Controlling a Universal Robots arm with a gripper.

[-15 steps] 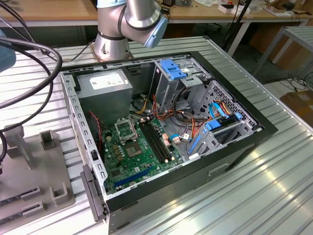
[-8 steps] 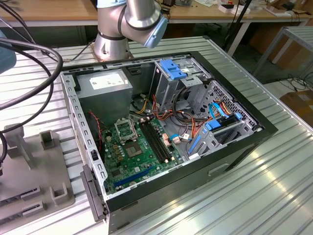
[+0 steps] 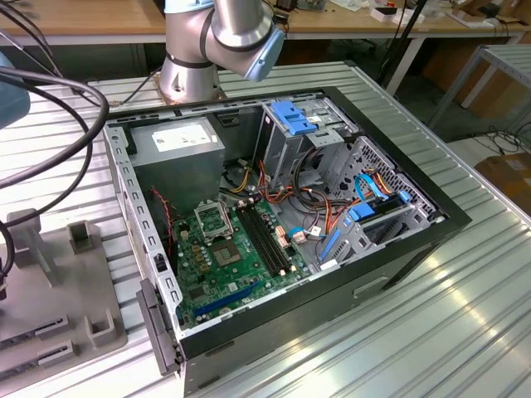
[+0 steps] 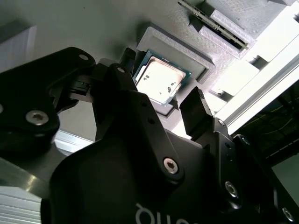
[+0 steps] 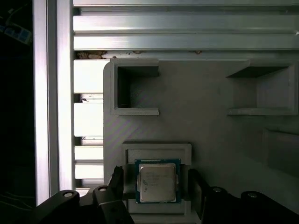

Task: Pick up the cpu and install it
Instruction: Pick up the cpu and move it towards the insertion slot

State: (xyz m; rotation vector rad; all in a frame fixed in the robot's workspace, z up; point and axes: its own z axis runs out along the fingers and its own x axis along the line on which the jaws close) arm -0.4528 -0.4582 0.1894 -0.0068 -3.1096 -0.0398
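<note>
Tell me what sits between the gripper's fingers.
The cpu, flat in the recess of a grey holder, with the gripper open around it; both wrist views show it.

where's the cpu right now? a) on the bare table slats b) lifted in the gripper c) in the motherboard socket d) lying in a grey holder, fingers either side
D: in the first wrist view the cpu lies flat in a recess of the grey holder, the gripper open around it, not touching.
</note>
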